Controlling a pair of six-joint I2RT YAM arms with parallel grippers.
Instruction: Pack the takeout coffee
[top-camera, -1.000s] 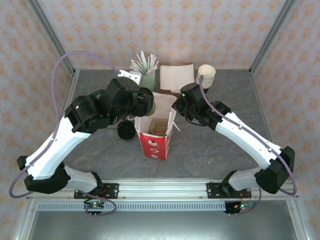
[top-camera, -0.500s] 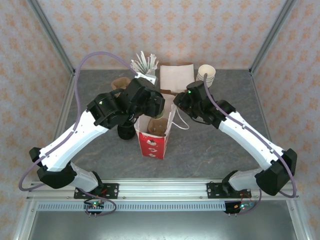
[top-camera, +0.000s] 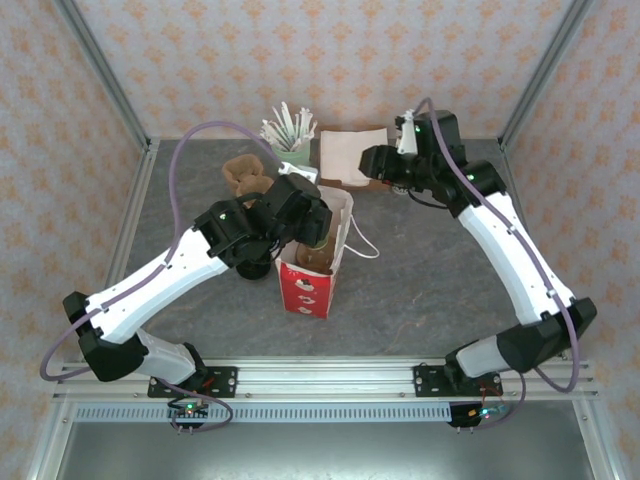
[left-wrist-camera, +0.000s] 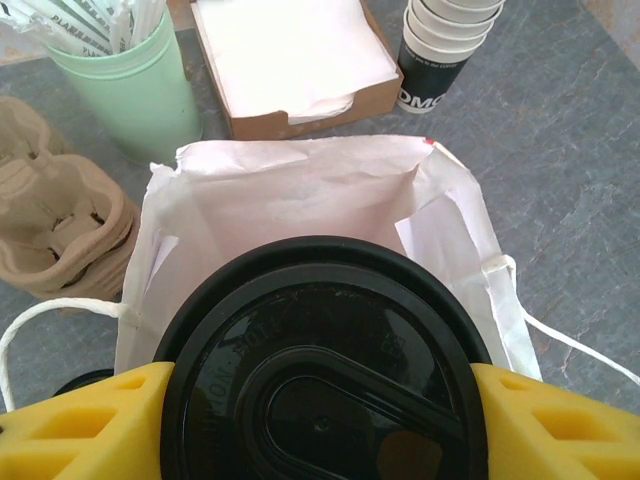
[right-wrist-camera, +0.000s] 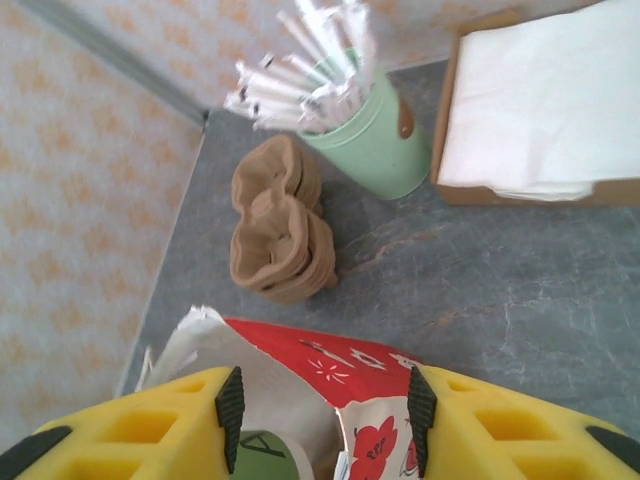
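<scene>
Your left gripper (left-wrist-camera: 320, 425) is clamping the takeout coffee (left-wrist-camera: 322, 345). Its yellow fingers (left-wrist-camera: 85, 425) are pressing on either side of the round black lid. You are holding the cup at the open mouth of the paper bag (left-wrist-camera: 300, 190), and the bag's white inside is showing just beyond the lid. How deep the cup is sitting in the bag cannot be told.

Your right gripper (right-wrist-camera: 320, 410) is hanging with its jaws apart and nothing gripped. The bag's red flowered rim is showing below the gap.

Farther out, the brown pulp cup carriers (right-wrist-camera: 280, 235) are lying beside the pale green cup of white sticks (right-wrist-camera: 375, 145). The napkin box (right-wrist-camera: 540, 100) and the stack of lidless cups (left-wrist-camera: 445, 40) are standing along the far edge.
</scene>
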